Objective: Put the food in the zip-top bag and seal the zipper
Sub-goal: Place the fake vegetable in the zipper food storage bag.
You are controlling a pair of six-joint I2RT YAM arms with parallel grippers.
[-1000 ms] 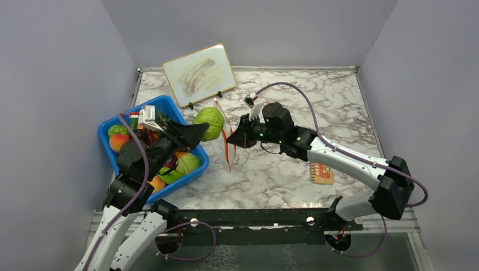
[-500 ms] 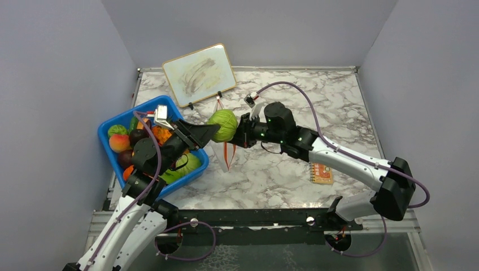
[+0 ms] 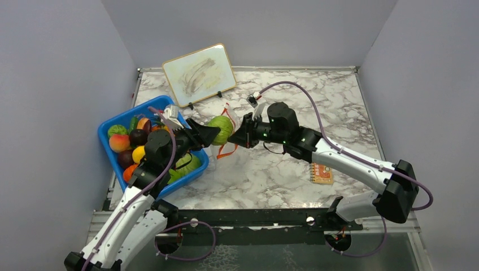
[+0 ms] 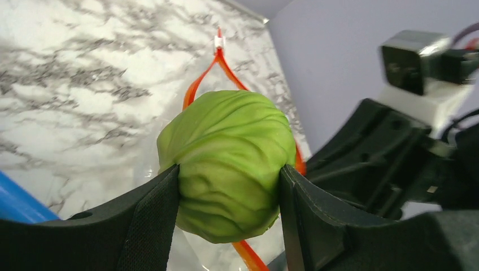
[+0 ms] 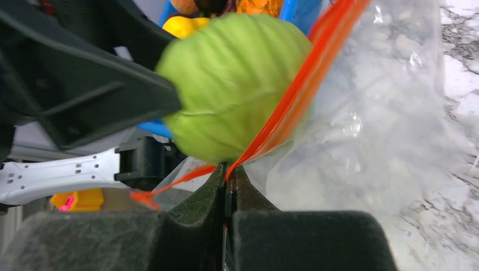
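Clamped between the two black fingers of the left gripper (image 4: 229, 189): a round, ribbed, pale-green plastic toy cabbage (image 4: 226, 141). One finger pressed flat to each flank, jaws spread wide by the ball. Carried clear of the white-and-grey marble-patterned tabletop (image 3: 294, 164), just past the right-hand rim of the blue plastic tub (image 3: 103, 135).

Poised at the open mouth of the clear, crinkly plastic zip-top bag (image 5: 373, 124). Framed in the left wrist view by the thin orange-red plastic zipper (image 5: 308, 79), one strand running up the left side of the ball to a small white slider, the other running down the right side. In the right wrist view, crossed in front by one strand, with the far part of the ball seen through the film. How deep inside: cannot tell.

Pinched fully closed on the zipper at the bag's rim: the right gripper (image 5: 229, 172), directly facing the left one with only the cabbage and the bag mouth between. Bag hanging from that pinch, lower end draped onto the marble.

Left in the tub: a heap of small plastic toy fruits and vegetables (image 3: 120, 142), orange, yellow, green and dark purple.
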